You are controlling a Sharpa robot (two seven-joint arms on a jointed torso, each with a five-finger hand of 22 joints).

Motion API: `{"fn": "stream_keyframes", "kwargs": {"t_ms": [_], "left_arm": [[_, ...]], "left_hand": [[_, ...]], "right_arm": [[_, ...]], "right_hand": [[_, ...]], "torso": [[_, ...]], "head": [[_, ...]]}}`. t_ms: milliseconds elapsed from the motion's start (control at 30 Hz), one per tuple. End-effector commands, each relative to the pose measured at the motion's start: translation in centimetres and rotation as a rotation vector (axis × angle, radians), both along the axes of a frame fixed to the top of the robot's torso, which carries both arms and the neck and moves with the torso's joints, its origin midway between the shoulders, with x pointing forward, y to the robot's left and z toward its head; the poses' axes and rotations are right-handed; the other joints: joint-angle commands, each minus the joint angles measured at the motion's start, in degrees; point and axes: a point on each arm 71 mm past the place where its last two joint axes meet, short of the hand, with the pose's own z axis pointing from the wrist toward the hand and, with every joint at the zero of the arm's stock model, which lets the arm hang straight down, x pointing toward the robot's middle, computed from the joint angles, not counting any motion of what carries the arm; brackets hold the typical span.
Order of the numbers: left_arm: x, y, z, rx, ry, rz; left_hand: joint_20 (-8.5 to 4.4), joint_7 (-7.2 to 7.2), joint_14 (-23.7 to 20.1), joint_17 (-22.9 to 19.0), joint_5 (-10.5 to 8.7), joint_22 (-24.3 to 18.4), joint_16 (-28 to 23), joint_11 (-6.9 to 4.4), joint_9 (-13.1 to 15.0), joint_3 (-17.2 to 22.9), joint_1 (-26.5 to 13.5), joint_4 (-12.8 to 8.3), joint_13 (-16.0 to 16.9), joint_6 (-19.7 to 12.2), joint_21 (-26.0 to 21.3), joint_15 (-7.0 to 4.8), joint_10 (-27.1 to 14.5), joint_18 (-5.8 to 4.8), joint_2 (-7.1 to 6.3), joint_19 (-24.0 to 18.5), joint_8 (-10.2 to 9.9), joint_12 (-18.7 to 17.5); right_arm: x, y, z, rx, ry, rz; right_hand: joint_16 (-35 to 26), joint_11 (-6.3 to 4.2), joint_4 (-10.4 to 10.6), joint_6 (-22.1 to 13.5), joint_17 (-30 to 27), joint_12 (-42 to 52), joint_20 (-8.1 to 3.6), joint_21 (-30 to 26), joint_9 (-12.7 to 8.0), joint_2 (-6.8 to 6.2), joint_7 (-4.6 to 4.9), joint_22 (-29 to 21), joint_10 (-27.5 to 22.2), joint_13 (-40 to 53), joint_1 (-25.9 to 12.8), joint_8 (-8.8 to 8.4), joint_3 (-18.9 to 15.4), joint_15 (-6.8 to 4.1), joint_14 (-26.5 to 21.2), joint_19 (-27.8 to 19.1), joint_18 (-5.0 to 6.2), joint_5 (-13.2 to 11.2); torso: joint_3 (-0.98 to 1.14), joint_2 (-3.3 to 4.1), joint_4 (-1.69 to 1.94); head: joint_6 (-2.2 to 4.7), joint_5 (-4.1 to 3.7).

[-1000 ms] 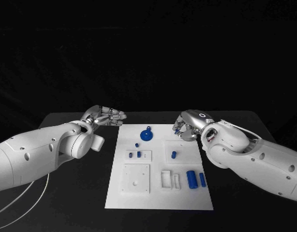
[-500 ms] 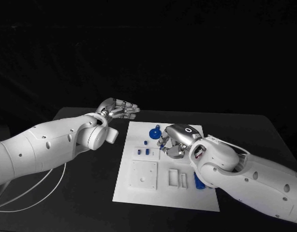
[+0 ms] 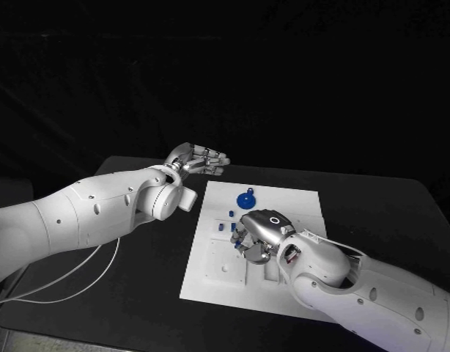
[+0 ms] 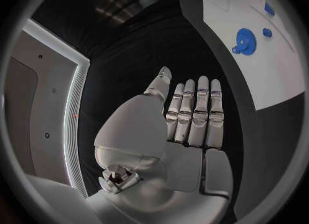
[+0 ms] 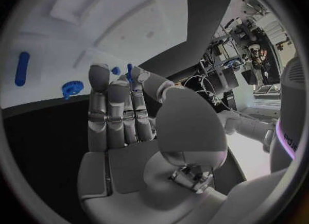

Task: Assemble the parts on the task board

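The scene is dimly lit against a black backdrop; the white task board (image 3: 289,213) and arms are picked out brightly from above. Soft glare is seen on the left hand (image 4: 187,118). Straight edges are bent strongly toward the wrist views' rims.

head cam sits up high, looking down at the desk (image 3: 394,213) and the board (image 3: 289,202); each wrist cam sits right behind its own hand, super close, facing along the fingers (image 4: 193,110); all three catch the board and blue gear (image 3: 245,199).
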Motion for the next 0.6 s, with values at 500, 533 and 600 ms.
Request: {"fn": "stream_keyframes", "kwargs": {"t_ms": [500, 533, 600], "left_arm": [[0.0, -0.9, 0.2, -0.034, -0.001, -0.032], [0.0, -0.9, 0.2, -0.034, -0.001, -0.033], [0.0, -0.8, 0.2, -0.035, -0.001, -0.034]], "left_hand": [[-0.15, 0.13, 0.21, 0.11, -0.16, -0.12, -0.12, -0.04, -0.03, -0.23, -0.36, 0.01, 0.04, 0.21, 0.21, -0.20, -0.23, -1.19, 0.24, -0.43, 0.01, -0.09], [-0.15, 0.13, 0.21, 0.11, -0.16, -0.12, -0.12, -0.04, -0.03, -0.23, -0.36, 0.01, 0.04, 0.21, 0.21, -0.20, -0.23, -1.19, 0.24, -0.43, 0.01, -0.09], [-0.15, 0.13, 0.21, 0.11, -0.16, -0.12, -0.12, -0.04, -0.03, -0.23, -0.36, 0.01, 0.04, 0.21, 0.21, -0.20, -0.23, -1.19, 0.24, -0.43, 0.01, -0.09]], "right_arm": [[-0.3, 0.4, -2.0, -0.053, -0.003, 0.010], [-0.3, 0.4, -2.1, -0.054, -0.002, 0.010], [-0.4, 0.4, -2.2, -0.056, 0.001, 0.008]], "right_hand": [[-0.42, -1.12, -0.35, 0.38, 0.03, 0.07, -0.47, -0.52, 0.05, 0.18, -0.10, 0.15, 1.30, 0.05, -0.30, 0.31, 0.37, -0.46, 0.06, 2.20, 0.97, 0.52], [-0.42, -1.12, -0.35, 0.38, 0.03, 0.07, -0.47, -0.52, 0.05, 0.18, -0.10, 0.15, 1.30, 0.05, -0.30, 0.31, 0.37, -0.46, 0.06, 2.20, 0.97, 0.52], [-0.45, -1.10, -0.44, 0.33, 0.04, 0.07, -0.51, -0.68, 0.04, 0.27, -0.08, 0.15, 1.28, 0.05, -0.30, 0.29, 0.37, -0.50, 0.05, 2.20, 1.01, 0.47]], "torso": [[0.08, 0.05, -0.04], [0.08, 0.05, -0.01], [0.11, 0.07, -0.01]], "head": [[-0.86, 0.96], [-0.89, 1.02], [-0.96, 1.06]]}}
